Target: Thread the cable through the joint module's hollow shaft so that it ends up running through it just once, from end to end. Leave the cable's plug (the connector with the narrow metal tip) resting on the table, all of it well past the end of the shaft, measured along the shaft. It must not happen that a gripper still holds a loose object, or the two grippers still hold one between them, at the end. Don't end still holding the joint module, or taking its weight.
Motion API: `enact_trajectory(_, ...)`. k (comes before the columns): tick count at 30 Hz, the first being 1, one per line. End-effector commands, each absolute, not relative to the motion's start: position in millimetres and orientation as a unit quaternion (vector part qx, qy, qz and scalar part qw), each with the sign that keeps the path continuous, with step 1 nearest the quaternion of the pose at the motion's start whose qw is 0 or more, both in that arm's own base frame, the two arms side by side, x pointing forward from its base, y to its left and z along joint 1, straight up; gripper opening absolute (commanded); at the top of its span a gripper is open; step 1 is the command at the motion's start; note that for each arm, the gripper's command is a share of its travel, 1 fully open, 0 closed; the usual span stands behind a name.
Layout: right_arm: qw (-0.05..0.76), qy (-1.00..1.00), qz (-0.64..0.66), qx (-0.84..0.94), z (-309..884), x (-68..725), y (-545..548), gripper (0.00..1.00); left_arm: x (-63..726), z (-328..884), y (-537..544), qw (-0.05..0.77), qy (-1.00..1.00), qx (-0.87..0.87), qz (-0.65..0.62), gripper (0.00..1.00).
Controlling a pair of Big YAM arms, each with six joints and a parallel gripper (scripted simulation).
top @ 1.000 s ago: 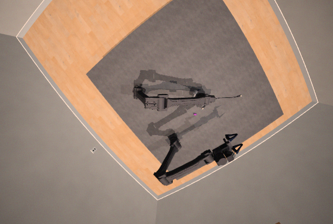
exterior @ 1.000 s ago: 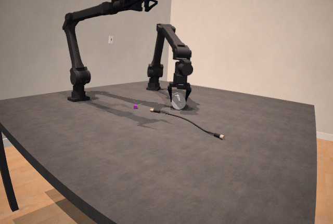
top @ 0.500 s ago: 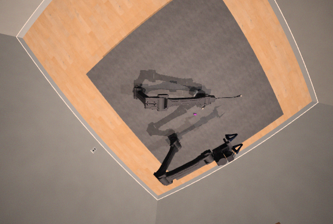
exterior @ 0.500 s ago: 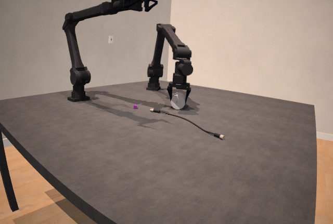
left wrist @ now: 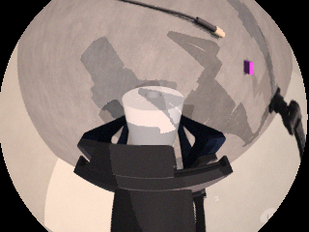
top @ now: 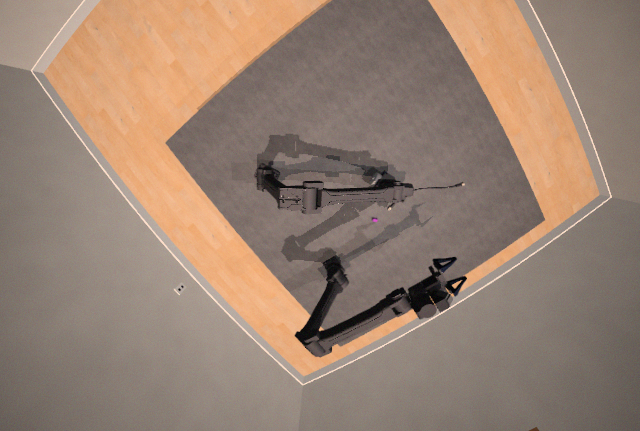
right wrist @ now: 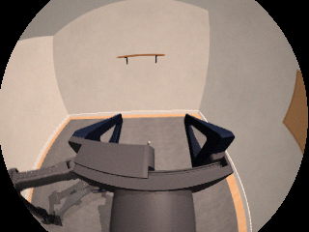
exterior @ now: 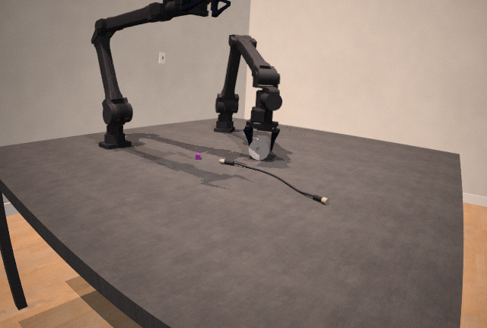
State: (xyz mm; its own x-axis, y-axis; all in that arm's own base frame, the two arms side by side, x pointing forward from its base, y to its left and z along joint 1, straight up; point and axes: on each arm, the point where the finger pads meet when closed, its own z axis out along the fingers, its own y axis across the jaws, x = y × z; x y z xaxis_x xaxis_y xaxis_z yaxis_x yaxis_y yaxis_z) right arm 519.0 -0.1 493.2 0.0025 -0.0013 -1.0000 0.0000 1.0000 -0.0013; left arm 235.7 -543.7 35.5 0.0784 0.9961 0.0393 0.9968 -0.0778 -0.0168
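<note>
The joint module (exterior: 259, 153) (left wrist: 151, 127) is a pale grey-white cylinder on its side, the hole in its round end facing the exterior camera. My left gripper (exterior: 260, 147) (left wrist: 153, 117) points down with its fingers shut on the module's sides, low at the table; whether the module touches the table is unclear. The black cable (exterior: 279, 178) (left wrist: 159, 9) lies in front of the module, outside the shaft, with pale-tipped connectors at both ends. I cannot tell which is the narrow-tipped plug. My right gripper (top: 459, 270) (right wrist: 153, 117) is open and empty, raised high away from both.
A small purple block (top: 374, 219) (exterior: 198, 156) (left wrist: 248, 67) lies on the dark table (top: 361, 69) (exterior: 251, 261), beyond the cable's nearer-to-module end. In the right wrist view the left arm (right wrist: 43, 175) is at lower left. Arm shadows cross the table.
</note>
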Motion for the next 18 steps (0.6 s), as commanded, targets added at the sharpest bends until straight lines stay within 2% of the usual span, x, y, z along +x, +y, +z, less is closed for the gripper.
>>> enact_trajectory(1,0.722,0.692,0.003,0.005,519.3,515.6,-2.2,1.0,243.6,110.9,-577.9,-0.047,-0.655,-0.754,0.013,0.7)
enact_trajectory(18,0.722,0.692,0.003,0.005,519.3,515.6,-2.2,1.0,244.1,111.3,-578.2,-0.052,-0.606,-0.793,0.012,0.7)
